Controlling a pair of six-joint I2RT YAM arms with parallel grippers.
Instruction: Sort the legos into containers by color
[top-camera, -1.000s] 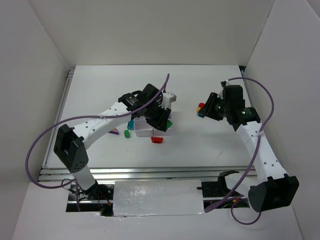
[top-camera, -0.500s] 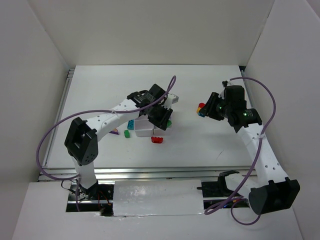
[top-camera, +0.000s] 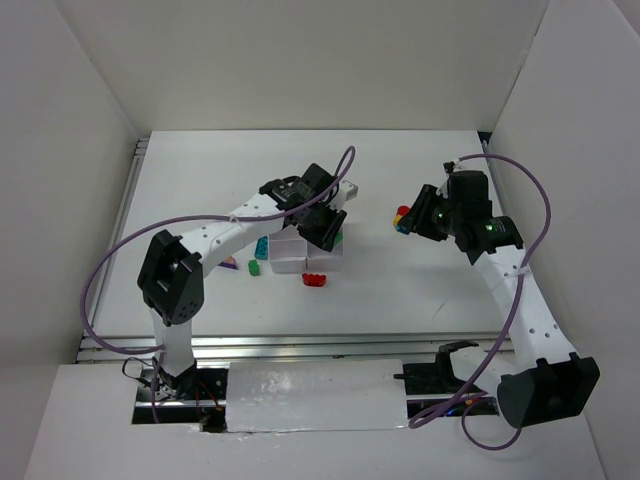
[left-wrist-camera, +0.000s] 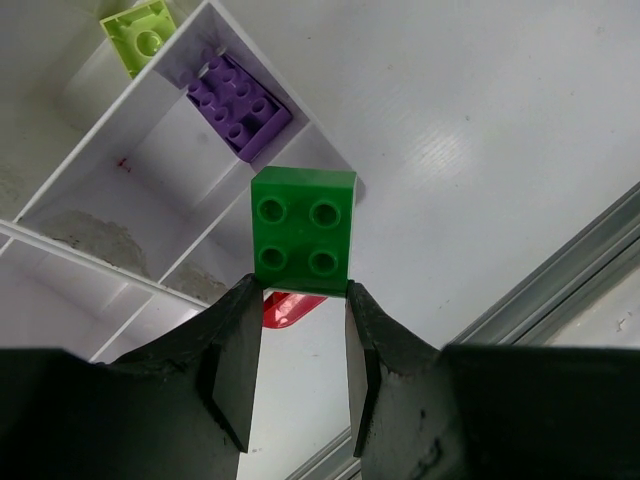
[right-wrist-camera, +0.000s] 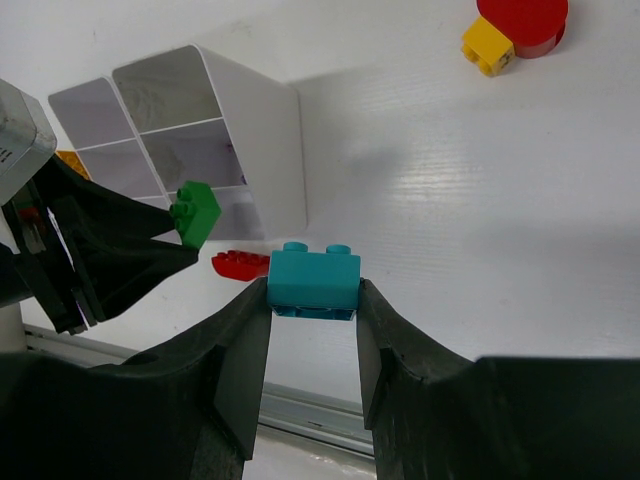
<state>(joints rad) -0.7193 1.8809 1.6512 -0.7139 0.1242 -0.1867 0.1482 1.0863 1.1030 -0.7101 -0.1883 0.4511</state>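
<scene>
Tabletop (top-camera: 420, 290), plain white and boxed in by white walls, carries everything. Of the two machines, only the left arm (top-camera: 230, 225) has moved in the last second. Its elbow has swung in toward the middle, and the left gripper (left-wrist-camera: 300, 290) has crept a little farther across the white plastic block of square open-topped compartments (right-wrist-camera: 265, 160). The right arm (top-camera: 520, 290) hasn't budged.

The left jaws are clamped on a square green plastic brick (left-wrist-camera: 304, 235). It hangs at the block's corner, just beside the cell holding a purple studded plastic brick (left-wrist-camera: 238, 103). A lime-green plastic brick (left-wrist-camera: 140, 35) lies in the cell beyond that. Whether the green one is over a cell or over bare table, I can't tell. The right gripper (right-wrist-camera: 313, 292) is pinched on a teal-blue plastic brick (right-wrist-camera: 313, 278), held up well apart from the block.

Loose on the table are a flat red plastic brick (right-wrist-camera: 240, 265) near the block's side and, far off, a round red plastic piece (right-wrist-camera: 522, 18) touching a small yellow plastic brick (right-wrist-camera: 487, 45).

I'd say that small shift is the green brick being lined up for its drop, which hasn't happened yet. The teal one looks to be waiting its turn.
</scene>
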